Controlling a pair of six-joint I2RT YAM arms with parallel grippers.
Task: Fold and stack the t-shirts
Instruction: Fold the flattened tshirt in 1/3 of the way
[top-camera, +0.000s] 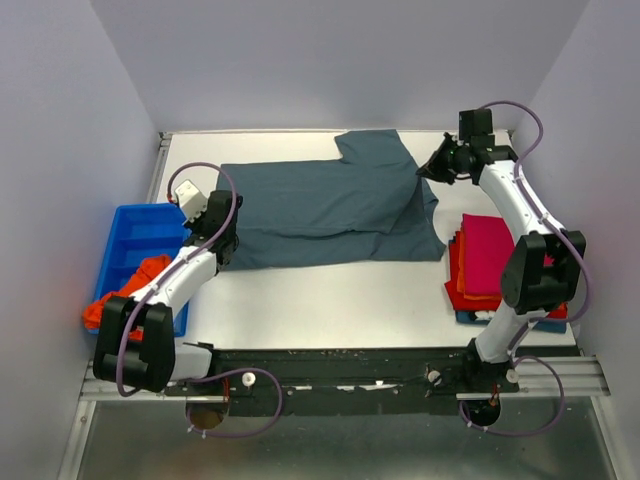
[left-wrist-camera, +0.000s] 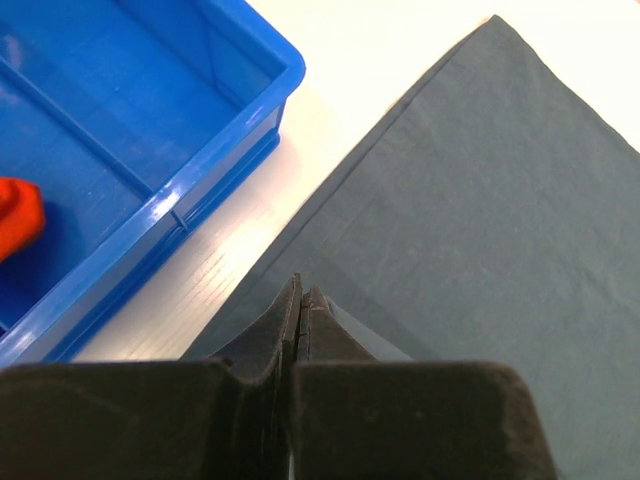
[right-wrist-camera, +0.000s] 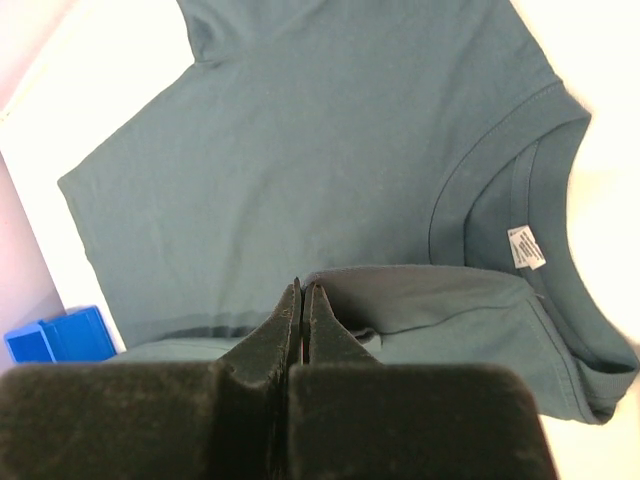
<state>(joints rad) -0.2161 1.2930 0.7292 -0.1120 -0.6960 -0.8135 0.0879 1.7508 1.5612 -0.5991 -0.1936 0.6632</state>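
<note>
Black fingers of the left gripper (left-wrist-camera: 302, 290) are pressed tight together, and they look to be pinching the near left corner of the grey-blue t-shirt (top-camera: 320, 205). The right gripper (right-wrist-camera: 302, 288) is closed too, at the shirt's right end by the neck. A flap of the cloth looks caught in its tips, and the white tag (right-wrist-camera: 524, 247) inside the collar shows just past them. The grey-blue t-shirt lies spread across the far half of the table (top-camera: 330, 300). One sleeve sticks out on its far side, and some cloth at its right end lies doubled over. I think its fold is only just begun. Just beside the shirt's right end sits a neat pile of folded shirts, with a pink t-shirt (top-camera: 490, 250) on top and a red t-shirt (top-camera: 455, 275) peeking out under it. Those look done. Just beside the shirt's left end stands the blue bin (top-camera: 135, 245). An orange t-shirt (top-camera: 120, 295) hangs crumpled over the bin's near side, not folded yet. So some shirts are stacked, one is in hand, and at least one more waits.
</note>
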